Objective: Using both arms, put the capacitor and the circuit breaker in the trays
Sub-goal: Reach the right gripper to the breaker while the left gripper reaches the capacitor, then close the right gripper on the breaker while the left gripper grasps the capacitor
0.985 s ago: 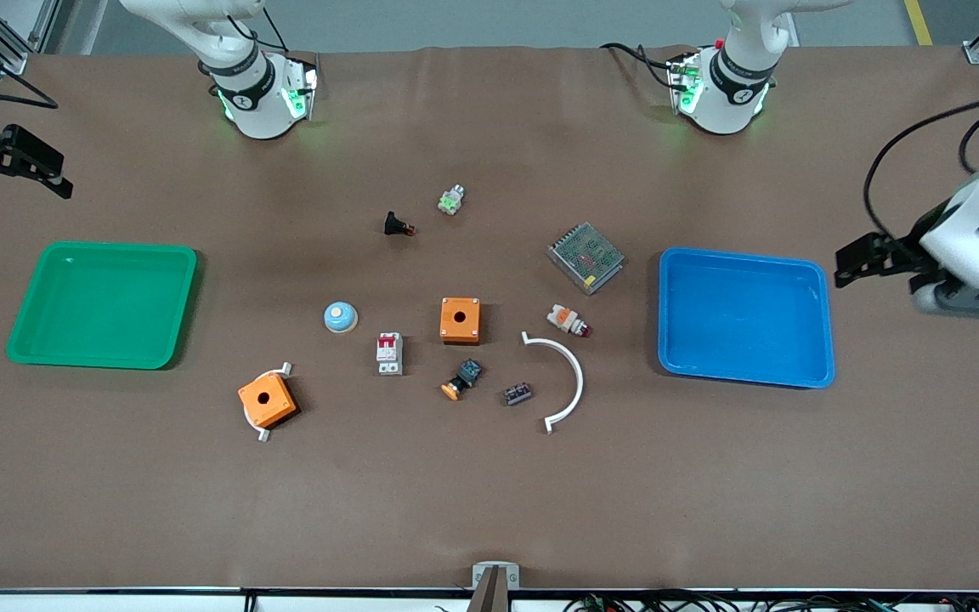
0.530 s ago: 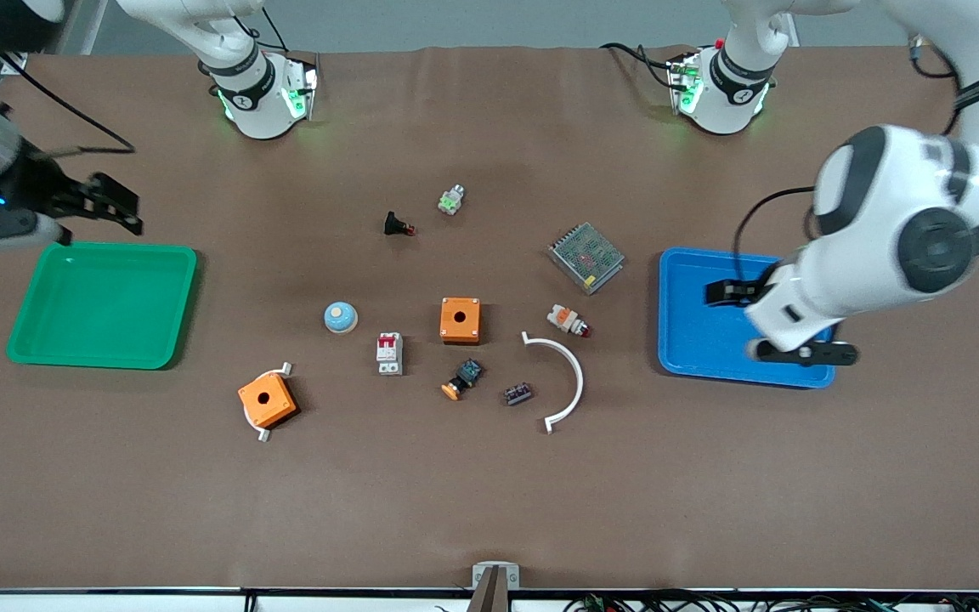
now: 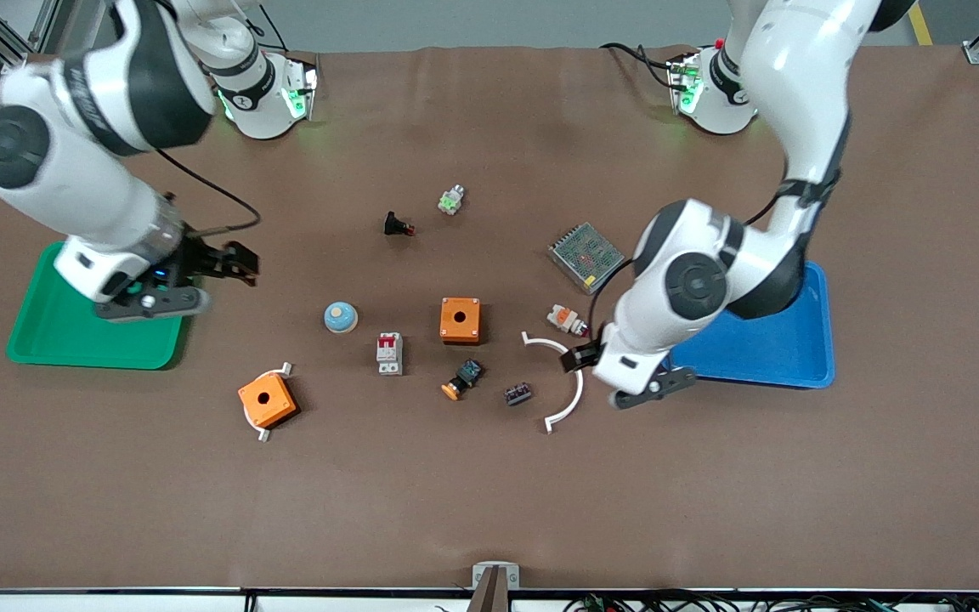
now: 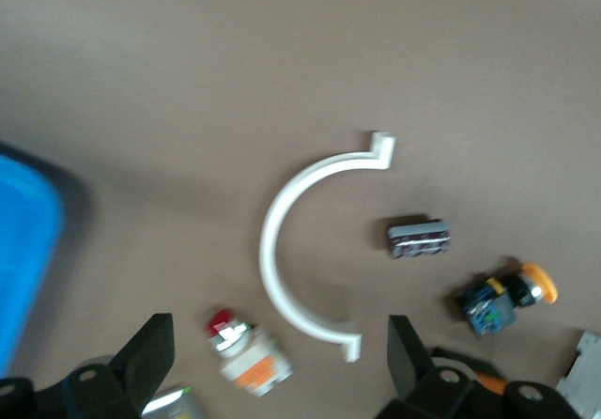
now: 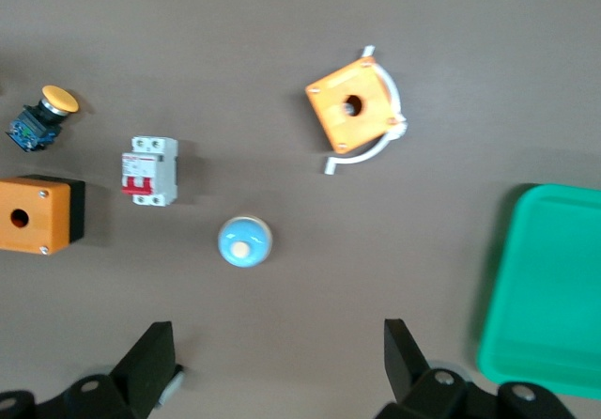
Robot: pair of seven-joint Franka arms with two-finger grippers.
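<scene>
The capacitor (image 3: 517, 393) is a tiny dark oblong lying beside the white arc (image 3: 570, 374); it also shows in the left wrist view (image 4: 420, 238). The circuit breaker (image 3: 389, 353), white-grey with red toggles, lies beside an orange box (image 3: 460, 320); it also shows in the right wrist view (image 5: 148, 170). My left gripper (image 3: 617, 374) is open and empty over the arc, between the capacitor and the blue tray (image 3: 795, 357); its own view (image 4: 280, 363) shows the jaws wide apart. My right gripper (image 3: 192, 285) (image 5: 279, 372) is open and empty over the green tray's (image 3: 48, 340) inner edge.
A black-and-blue button with an orange cap (image 3: 462, 378) lies beside the capacitor. A white-orange switch (image 3: 568, 320), a metal mesh box (image 3: 586, 257), a blue dome (image 3: 340, 317) and a second orange box on a white bracket (image 3: 267, 401) also lie mid-table.
Both arms have swung in from the table's ends. The left gripper crossed the blue tray to the white arc. The right gripper came over the green tray toward the middle.
</scene>
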